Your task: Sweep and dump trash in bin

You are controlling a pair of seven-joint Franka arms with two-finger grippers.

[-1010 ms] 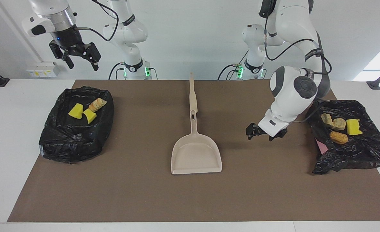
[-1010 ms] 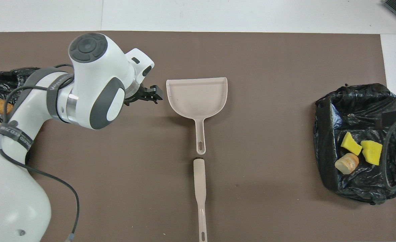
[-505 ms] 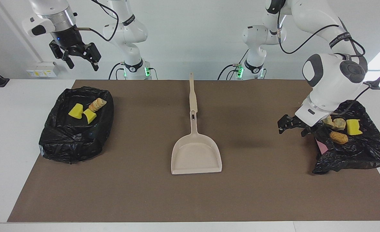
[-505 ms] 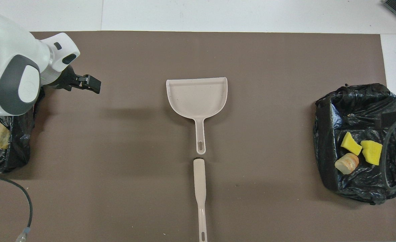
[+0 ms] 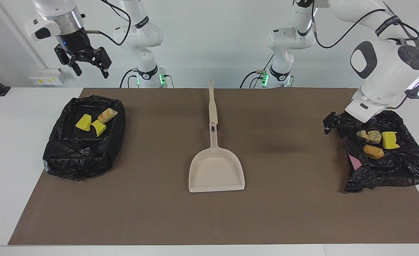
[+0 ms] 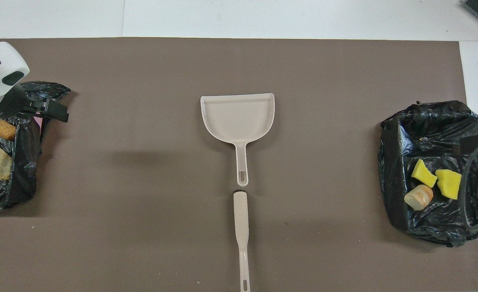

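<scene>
The left claw (image 5: 332, 122), fingers spread and empty, hangs at the right of the facing view over the edge of a black bin (image 5: 401, 167). The right claw (image 5: 86, 64), also spread, waits upper left. All the trash (image 5: 372, 142) lies in two bins: four pieces at right, three (image 5: 95, 122) at left. One dustpan (image 5: 216, 170) and one brush handle (image 5: 212, 103) lie mid-table. The task looks finished; next is likely withdrawing.

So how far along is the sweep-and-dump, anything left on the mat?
Looks nearly finished. Trash sits in both black bag-lined bins: three pieces at the right arm's end, four at the left arm's. No loose piece shows on the brown mat. The dustpan lies empty mid-mat, a beige handle beside its grip. Left gripper hangs empty over its bin's edge; right gripper waits raised.
</scene>
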